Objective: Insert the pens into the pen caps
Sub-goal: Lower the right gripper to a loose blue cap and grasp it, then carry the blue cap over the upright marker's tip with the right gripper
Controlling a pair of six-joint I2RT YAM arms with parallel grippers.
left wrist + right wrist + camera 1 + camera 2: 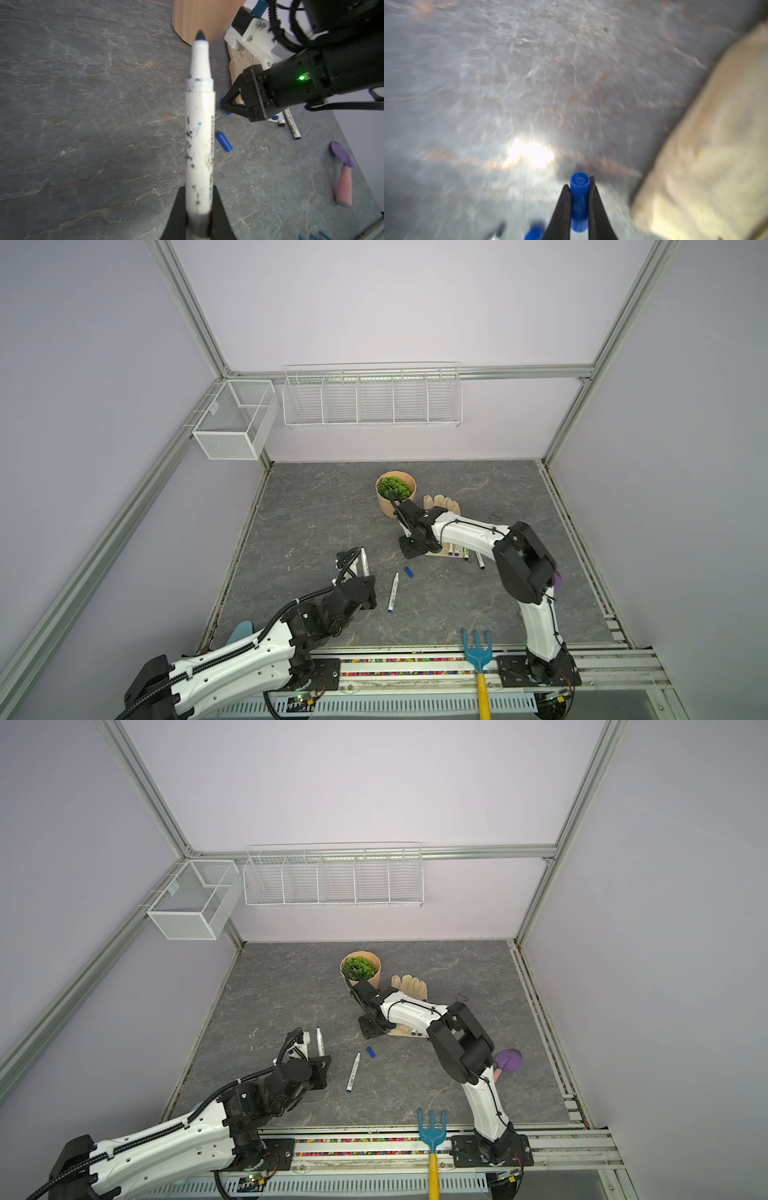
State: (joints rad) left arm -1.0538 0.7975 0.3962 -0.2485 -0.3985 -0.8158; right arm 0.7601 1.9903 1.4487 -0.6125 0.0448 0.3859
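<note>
On the grey table, a spare pen lies near a loose blue cap. The left end effector grasps an uncapped pen by its barrel; the right end effector is clenched on a blue pen cap beside the glove.

Right wrist view smeared: table veining runs to streaks, glove a pale blur cut by the frame edge. A blurred blue cap is clipped by that frame's edge, outline soft. In both top views the right arm covers most of the pens beside the glove; count not readable. On the held pen print illegible, rear end out of frame
</note>
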